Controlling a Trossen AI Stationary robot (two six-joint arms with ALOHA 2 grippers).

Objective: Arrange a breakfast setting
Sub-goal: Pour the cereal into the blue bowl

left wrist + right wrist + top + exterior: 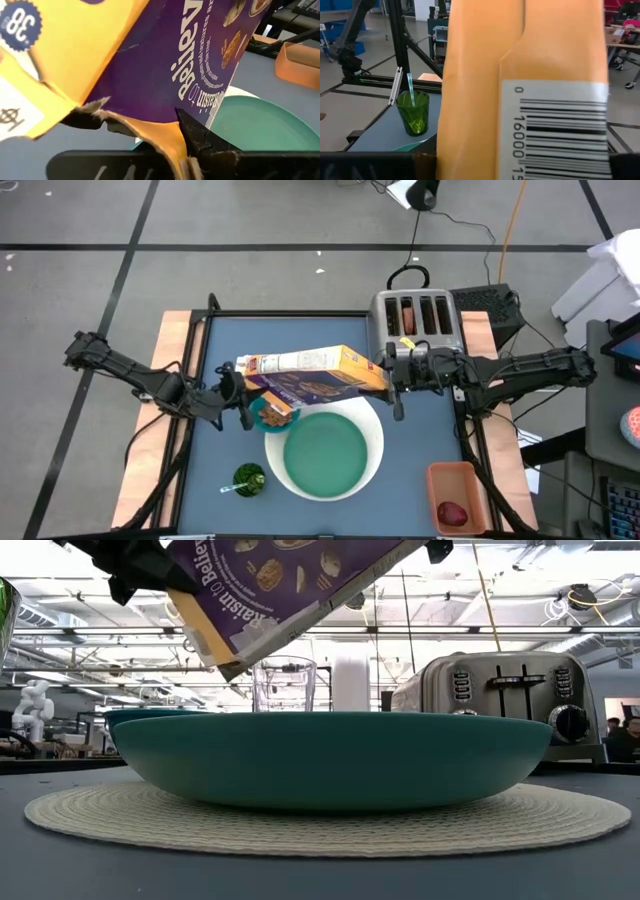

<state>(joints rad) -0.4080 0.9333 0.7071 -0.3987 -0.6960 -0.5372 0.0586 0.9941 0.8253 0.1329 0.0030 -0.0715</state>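
The purple cereal box (315, 374) is held above the small teal bowl (271, 412), left of the teal plate (325, 455). The right end effector (392, 372) clamps its base; the left end effector (243, 392), closed, pinches the torn flap. Its long axis runs left-right, mouth tipped down-left. The mouth should be kept over the bowl and tilted slowly.

Grey floor (250, 220) crossed by dark lines surrounds the counter (415, 450); cables (470, 225) trail at one o'clock. Ceiling pipes (520, 635) and bright lights hang behind.
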